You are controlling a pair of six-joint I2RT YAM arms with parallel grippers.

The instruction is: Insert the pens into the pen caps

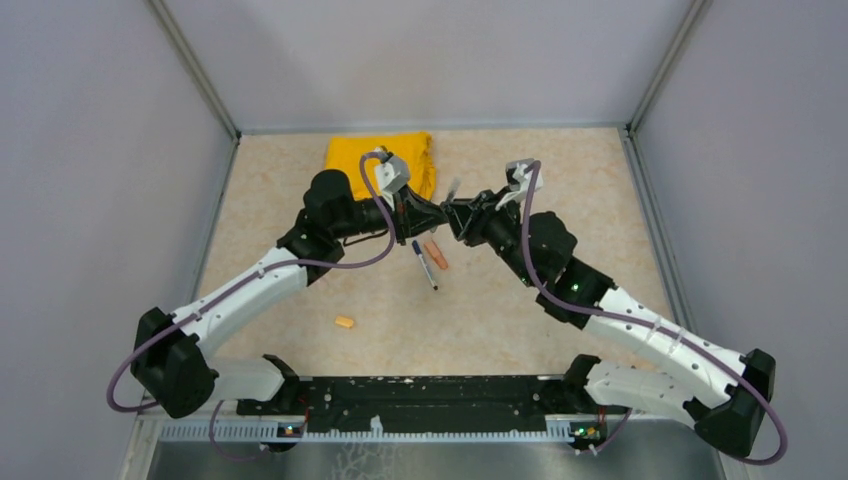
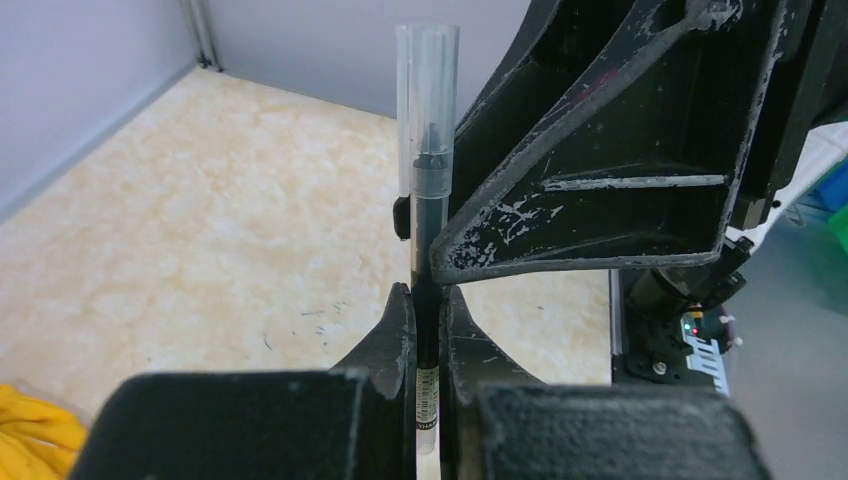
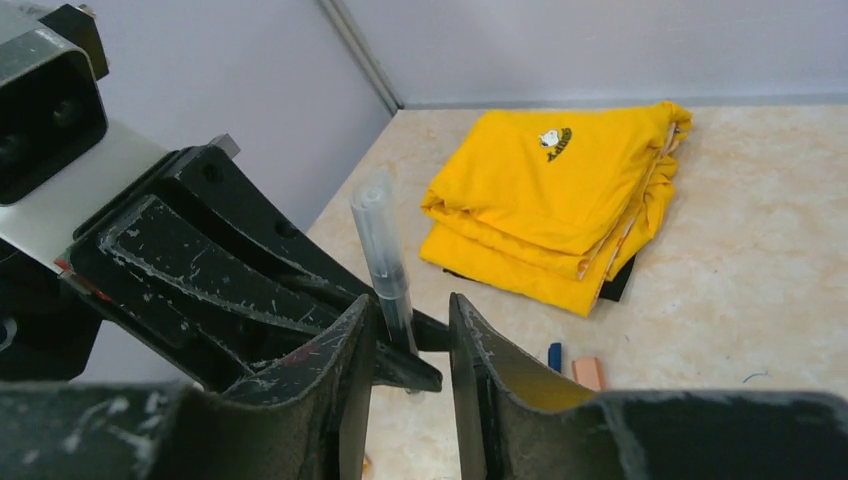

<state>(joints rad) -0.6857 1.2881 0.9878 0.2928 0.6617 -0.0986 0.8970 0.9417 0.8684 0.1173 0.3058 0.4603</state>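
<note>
Pen [image 2: 428,250], thin and dark with a clear cap [image 2: 428,90] over its upper end, stands clamped in the left gripper [image 2: 428,302] above mid-table, rising between the parted fingers of the right gripper [image 3: 408,302] (touching or not, unclear), folded yellow cloth [image 3: 545,200] beyond at the far side.

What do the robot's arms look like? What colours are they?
Both the left arm and right arm are white tubes with chunky black joints. A thin purple cable loops along each. A tiny green light glows on the right one. The fingers are black wedges, scratched whitish.
</note>
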